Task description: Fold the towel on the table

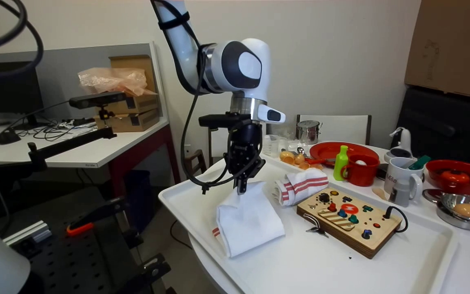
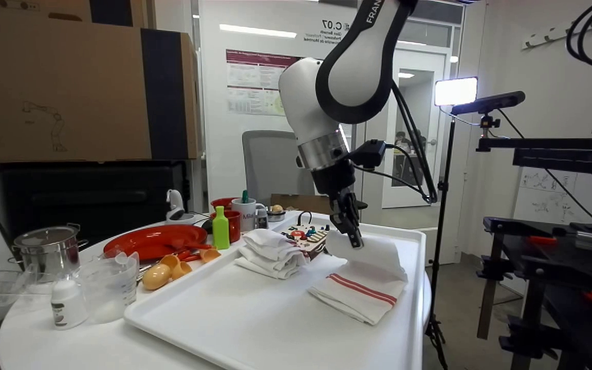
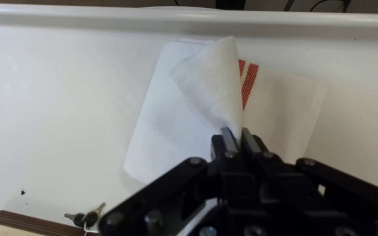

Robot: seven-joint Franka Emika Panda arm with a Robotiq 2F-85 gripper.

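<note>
A white towel with red stripes lies partly folded on the white tray [image 1: 308, 261]. It shows in both exterior views [image 1: 253, 226] [image 2: 360, 290] and in the wrist view [image 3: 166, 124]. My gripper [image 1: 241, 190], also in an exterior view [image 2: 356, 241], is shut on a flap of this towel and holds it raised above the layers below. In the wrist view the flap rises between the fingertips [image 3: 236, 134]. The striped part of the towel lies flat on the tray beside the raised flap. The fingers hide the near part of the towel.
A second, folded towel [image 1: 304, 185] and a wooden control box [image 1: 351, 218] with keys [image 1: 317, 229] sit on the tray. Behind the tray stand a green bottle [image 1: 341, 163], a red mug [image 1: 361, 169], a red plate [image 2: 154, 241] and eggshells [image 2: 165, 272].
</note>
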